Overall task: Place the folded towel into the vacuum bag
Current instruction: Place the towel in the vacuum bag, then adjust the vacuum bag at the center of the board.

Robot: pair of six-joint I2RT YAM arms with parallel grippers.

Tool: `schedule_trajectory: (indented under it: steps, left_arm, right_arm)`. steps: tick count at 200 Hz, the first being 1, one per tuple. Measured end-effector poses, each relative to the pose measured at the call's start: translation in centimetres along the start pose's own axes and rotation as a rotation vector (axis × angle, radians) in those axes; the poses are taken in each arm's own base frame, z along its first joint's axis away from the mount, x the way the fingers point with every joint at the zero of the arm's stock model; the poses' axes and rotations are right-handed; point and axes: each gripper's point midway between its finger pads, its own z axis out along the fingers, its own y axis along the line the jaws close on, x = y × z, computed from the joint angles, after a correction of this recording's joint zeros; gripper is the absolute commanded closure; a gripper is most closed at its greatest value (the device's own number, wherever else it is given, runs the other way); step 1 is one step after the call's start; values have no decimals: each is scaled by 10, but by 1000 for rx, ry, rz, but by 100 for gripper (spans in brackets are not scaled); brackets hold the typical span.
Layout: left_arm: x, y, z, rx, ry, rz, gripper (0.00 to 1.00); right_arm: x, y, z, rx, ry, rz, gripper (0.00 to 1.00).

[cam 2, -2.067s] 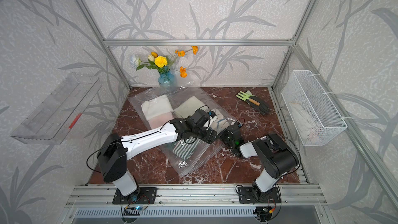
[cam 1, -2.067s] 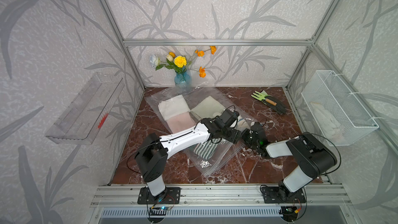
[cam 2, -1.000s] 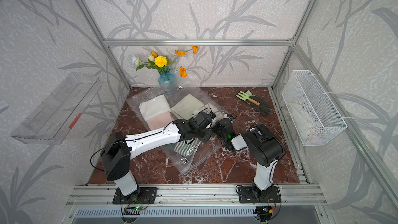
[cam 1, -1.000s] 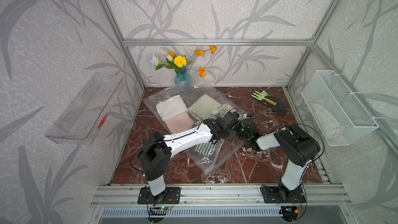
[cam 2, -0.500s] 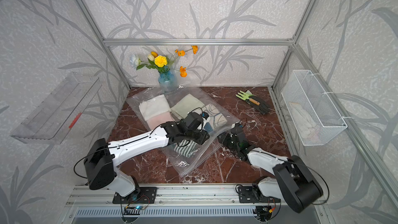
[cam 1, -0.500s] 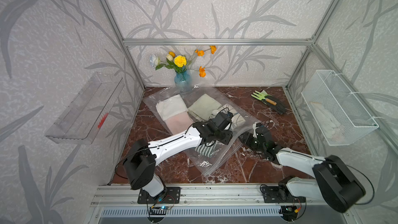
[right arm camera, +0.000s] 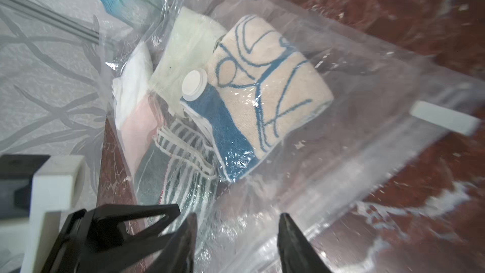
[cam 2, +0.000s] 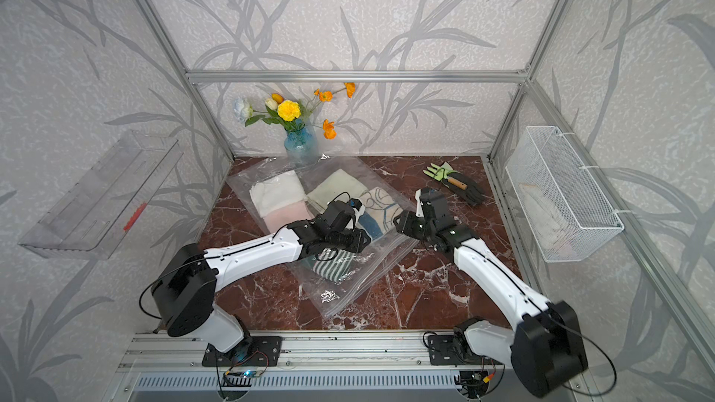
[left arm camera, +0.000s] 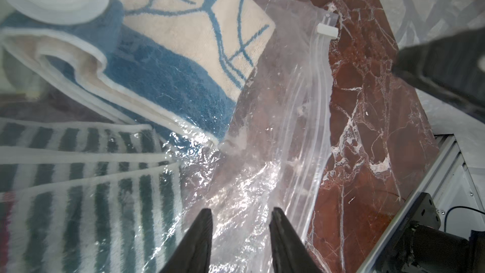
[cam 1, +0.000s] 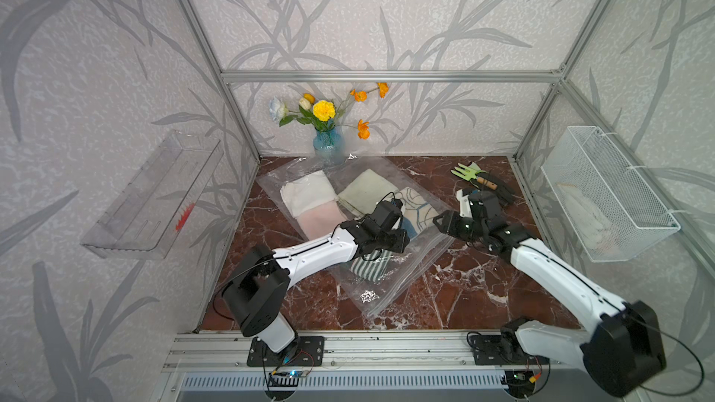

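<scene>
Black-fingered, the left tool (left arm camera: 241,235) hangs with jaws apart and nothing between them, just above the crinkled film of the vacuum bag (left arm camera: 275,132). The right tool (right arm camera: 237,237) is likewise spread and empty, at the bag's right edge by the zip track. In both top views the two tools sit close together there.

The folded towel (left arm camera: 189,30), cream with blue lines as I take it, lies inside the bag under the film. Its corner is a little in from the zip, and the round white valve cap (right arm camera: 194,85) sits on the film at its opposite side. A striped towel (left arm camera: 78,206) lies nearer, against it.

The risk, as I judge it, comes from the loose, rumpled film at the mouth. A fingertip pulling away could snag it and drag the bag, or the towel's corner, toward the opening. A corner on the zip track would spoil a later seal.

Count: two tools, one bag, one valve cap, one white slider clip (left arm camera: 327,30). Towels in the bag: the cream-blue one, the striped one, a pale green towel (cam 1: 365,189), and a white-and-pink pile (cam 1: 309,203) that may be one or two. On the marble worktop (cam 1: 464,284) beyond: one vase of flowers (cam 1: 328,143), one green hand fork (cam 1: 466,172), and one dark glove (cam 1: 501,191), as far as I can tell.
</scene>
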Motion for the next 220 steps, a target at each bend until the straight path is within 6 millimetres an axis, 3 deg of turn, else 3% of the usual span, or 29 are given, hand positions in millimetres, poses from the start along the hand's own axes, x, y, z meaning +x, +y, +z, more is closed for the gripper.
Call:
schedule_trajectory:
  steps: [21, 37, 57, 74, 101, 127, 150, 163, 185, 220]
  left_arm:
    - [13, 8, 5, -15, 24, -8, 59]
    - [25, 16, 9, -30, 42, -12, 58]
    - [49, 31, 14, -59, 91, -22, 58]
    - [72, 45, 18, -87, 137, -32, 58]
    - [77, 49, 14, -91, 125, -30, 56]
    - [82, 48, 1, -110, 138, -8, 50]
    - [93, 39, -14, -136, 173, 55, 36]
    - [99, 28, -20, -139, 204, 97, 27]
    - [106, 2, -30, -130, 243, 180, 16]
    - [125, -26, -31, -157, 317, 285, 14]
  right_arm:
    - [2, -2, 44, -3, 72, 9, 51]
    - [7, -15, 74, 13, 115, 30, 52]
    - [21, -39, 100, 52, 174, 61, 52]
    - [32, -53, 110, 75, 212, 77, 51]
    - [30, -56, 97, 59, 214, 87, 43]
    - [1, -67, 52, 57, 124, 122, 28]
    - [-27, -94, 10, 117, 12, 175, 18]
    - [-32, -111, -3, 158, -17, 206, 17]
    - [-24, -136, -6, 206, 1, 257, 16]
    - [-8, -152, 16, 214, 88, 297, 18]
